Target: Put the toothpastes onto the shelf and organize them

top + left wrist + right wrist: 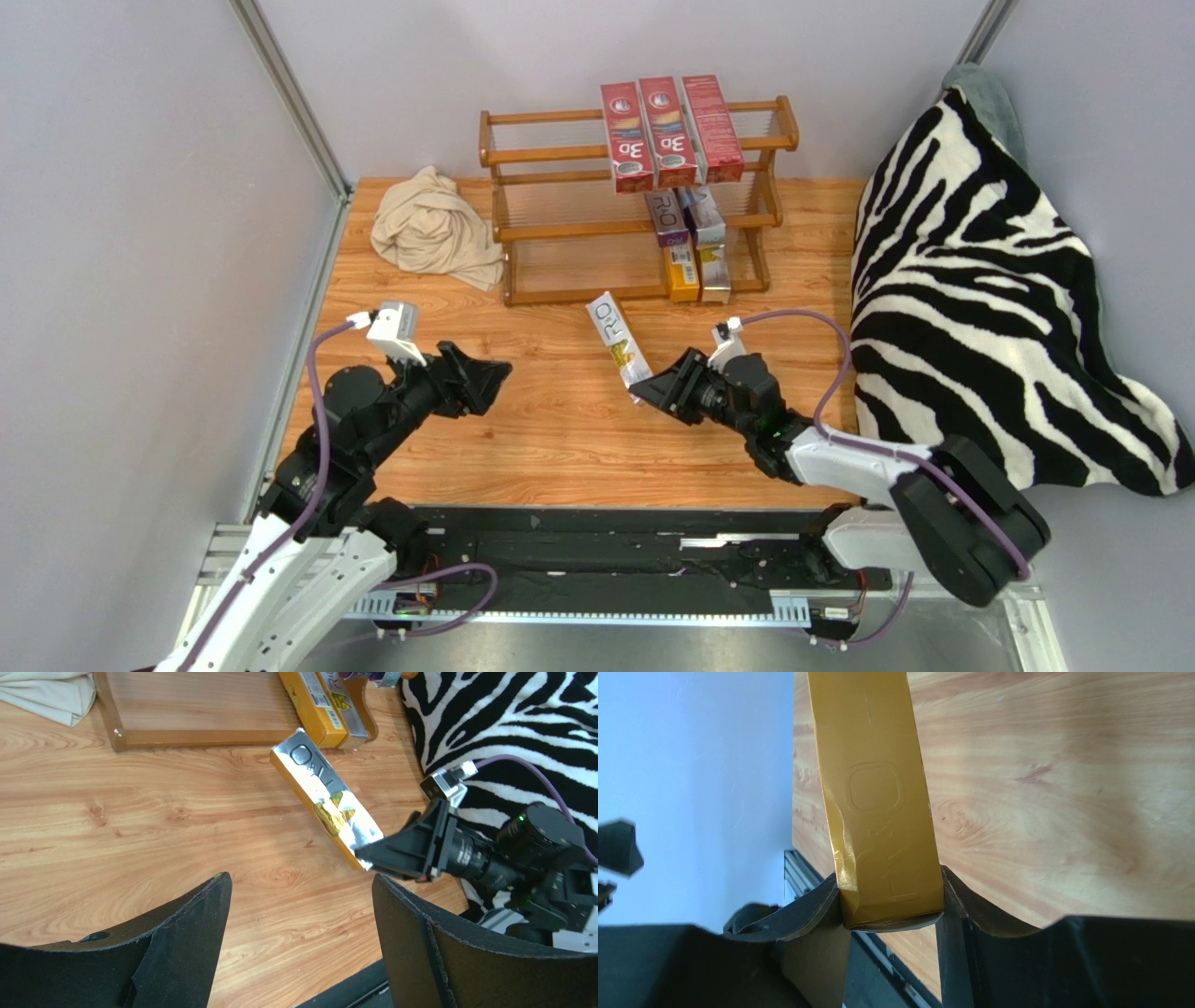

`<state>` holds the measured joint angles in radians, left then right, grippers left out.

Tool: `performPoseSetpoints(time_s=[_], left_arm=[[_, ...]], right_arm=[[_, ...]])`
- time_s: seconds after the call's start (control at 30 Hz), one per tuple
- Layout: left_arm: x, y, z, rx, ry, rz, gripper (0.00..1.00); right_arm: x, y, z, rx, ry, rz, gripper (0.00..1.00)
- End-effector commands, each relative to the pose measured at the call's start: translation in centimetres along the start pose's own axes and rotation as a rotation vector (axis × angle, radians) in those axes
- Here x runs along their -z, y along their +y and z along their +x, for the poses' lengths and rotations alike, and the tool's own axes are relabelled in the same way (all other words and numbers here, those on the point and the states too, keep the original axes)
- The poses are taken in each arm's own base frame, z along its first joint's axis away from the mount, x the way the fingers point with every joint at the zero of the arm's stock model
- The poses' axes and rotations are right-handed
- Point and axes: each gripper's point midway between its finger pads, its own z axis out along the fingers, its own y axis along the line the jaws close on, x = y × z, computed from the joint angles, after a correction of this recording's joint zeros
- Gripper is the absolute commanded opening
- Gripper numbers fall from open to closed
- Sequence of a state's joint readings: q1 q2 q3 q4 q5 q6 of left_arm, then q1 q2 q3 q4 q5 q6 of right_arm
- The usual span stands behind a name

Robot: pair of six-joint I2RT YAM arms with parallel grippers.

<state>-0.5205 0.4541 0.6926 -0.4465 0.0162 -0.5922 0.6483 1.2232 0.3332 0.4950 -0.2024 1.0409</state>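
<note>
Wooden table (561, 448), grey walls | we list: shelf (547, 150) at the far edge, three red cartons (671, 130) side by side at the right end of its top tier | silver PRO carton (619, 338) just near of the shelf, its near end clamped in the right gripper (651, 389) | left gripper (488, 381) to its left, fingers spread wide.

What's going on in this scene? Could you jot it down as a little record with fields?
right gripper: shut on silver PRO carton, at its near end
left gripper: open, holding nothing
shelf top tier: three red 3D cartons side by side
middle tier: silver/purple cartons
bottom tier: orange carton and one more beside it
beige cloth: left of shelf
zebra blanket: right of shelf
</note>
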Motion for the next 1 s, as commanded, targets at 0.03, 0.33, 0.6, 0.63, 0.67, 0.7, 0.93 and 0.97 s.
performPoseSetpoints(time_s=[0.03, 0.33, 0.6, 0.63, 0.67, 0.7, 0.93, 0.97], left_arm=[[1.2, 0.6, 0.2, -0.03, 0.003, -0.024, 0.82], [1.5, 0.9, 1.3, 0.004, 0.02, -0.019, 0.82], [2.4, 0.6, 1.7, 0.03, 0.01, 0.009, 0.82], [2.5, 0.6, 1.6, 0.03, 0.008, 0.01, 0.82], [2.6, 0.5, 1.6, 0.032, 0.007, 0.012, 0.82], [2.8, 0.5, 1.6, 0.031, 0.004, 0.014, 0.82], [3.5, 1.0, 2.0, 0.03, 0.003, -0.002, 0.82], [3.5, 1.0, 2.0, 0.03, 0.001, 0.001, 0.82]], right_arm=[[-2.2, 3.8, -5.6, -0.087, -0.18, -0.159, 0.16], [-5.9, 4.4, -10.3, -0.125, -0.266, -0.116, 0.15], [-9.8, 1.8, -12.2, -0.26, -0.254, -0.067, 0.13], [-9.8, 1.9, -12.4, -0.284, -0.262, -0.089, 0.13], [-10.2, 1.0, -12.4, -0.294, -0.265, -0.082, 0.13], [-10.3, 0.8, -12.4, -0.302, -0.266, -0.086, 0.13], [-10.4, 0.1, -13.1, -0.327, -0.287, -0.101, 0.13], [-10.6, 0.4, -13.4, -0.327, -0.291, -0.108, 0.13]])
